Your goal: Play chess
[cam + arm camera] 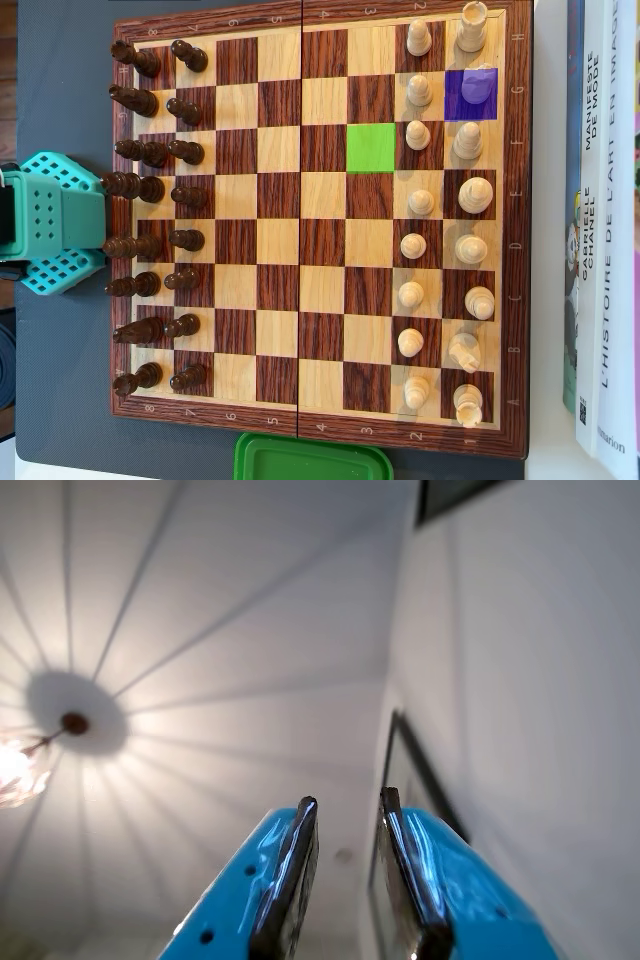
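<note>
Chessboard [320, 200] play has not visibly begun: both armies stand in their home rows, so I judge the opening move is pending. Start at the end effector [346, 810]: in the wrist view its two blue fingers [255, 880] point up at the ceiling [230, 630] and a lit lamp [20, 770], with a narrow gap between the dark pads and nothing held in it. That upward aim suggests the arm is folded back, clear of the pieces, probably so nothing gets knocked.

In the overhead view only the teal arm base [50, 222] shows, sitting at the left edge of the board just beside the dark pieces [150, 200]; the end effector itself is not seen there.

The dark pieces fill the two leftmost columns. The white pieces [445, 215] fill the two on the right, except one back-row square, which is covered by a translucent purple patch [471, 93] with no piece clearly visible on it. A solid green square [371, 147] lies one column in front of the white pawns. These look like overlay marks, plausibly origin and destination for a knight move, though that is my guess.

The board lies on a dark mat [60, 80] on the bench, books [600, 230] along its right side and a green lid [312, 460] just below it.
</note>
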